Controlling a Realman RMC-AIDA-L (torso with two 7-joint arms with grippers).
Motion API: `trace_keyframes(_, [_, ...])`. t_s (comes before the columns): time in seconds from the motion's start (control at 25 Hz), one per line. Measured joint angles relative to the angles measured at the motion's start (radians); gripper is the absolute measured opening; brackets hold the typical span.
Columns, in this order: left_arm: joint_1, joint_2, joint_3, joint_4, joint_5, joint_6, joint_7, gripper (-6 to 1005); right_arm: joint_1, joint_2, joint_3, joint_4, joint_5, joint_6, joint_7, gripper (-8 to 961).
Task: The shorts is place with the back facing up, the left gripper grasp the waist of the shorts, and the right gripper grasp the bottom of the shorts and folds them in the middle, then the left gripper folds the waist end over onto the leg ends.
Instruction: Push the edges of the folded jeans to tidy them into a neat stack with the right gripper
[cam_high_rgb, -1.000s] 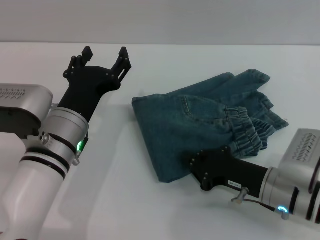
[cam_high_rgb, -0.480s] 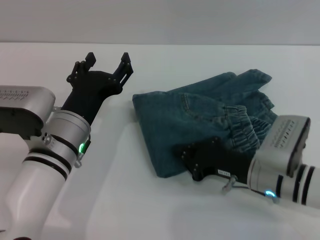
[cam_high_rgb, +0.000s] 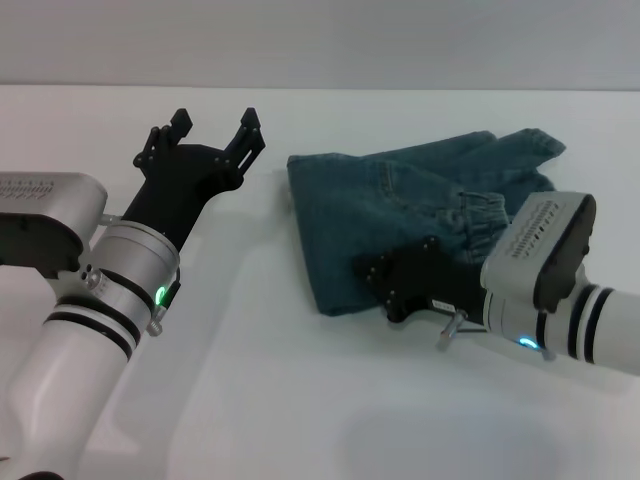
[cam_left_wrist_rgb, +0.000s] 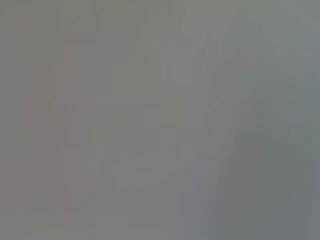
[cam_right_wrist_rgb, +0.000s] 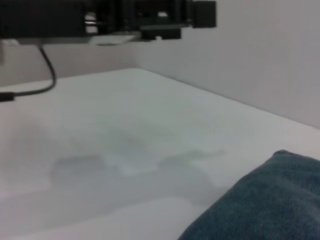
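Dragged rightward, the shorts (cam_high_rgb: 400, 215) lie beneath the right end effector (cam_high_rgb: 385, 285), grip indiscernible.

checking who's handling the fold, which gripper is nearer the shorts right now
Right. The right gripper sits at the near edge of the folded shorts, over the denim. The left gripper hangs open above the table, apart from the shorts' left side.

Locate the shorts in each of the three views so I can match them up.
Head view: the shorts lie folded right of centre on the white table, the right gripper at their near edge.
Left wrist view: not in it.
Right wrist view: a denim corner at the picture's lower right.
Shared landmark: the white table.
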Motion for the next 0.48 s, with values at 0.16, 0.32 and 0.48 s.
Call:
trace_keyframes(0.16, [0.001, 0.0, -0.003, 0.005, 0.001, 0.0, -0.005, 815, 0.019, -0.001, 0.011, -0.006, 0.001, -0.045, -0.016, 105])
trace_keyframes(0.32, [-0.001, 0.0, -0.002, 0.01, 0.001, 0.0, -0.007, 813, 0.024, 0.001, 0.037, -0.007, 0.004, -0.054, -0.025, 106])
trace_keyframes(0.48, [-0.001, 0.0, -0.001, 0.013, 0.001, 0.001, -0.007, 810, 0.021, 0.005, 0.047, 0.002, 0.035, -0.028, -0.044, 108])
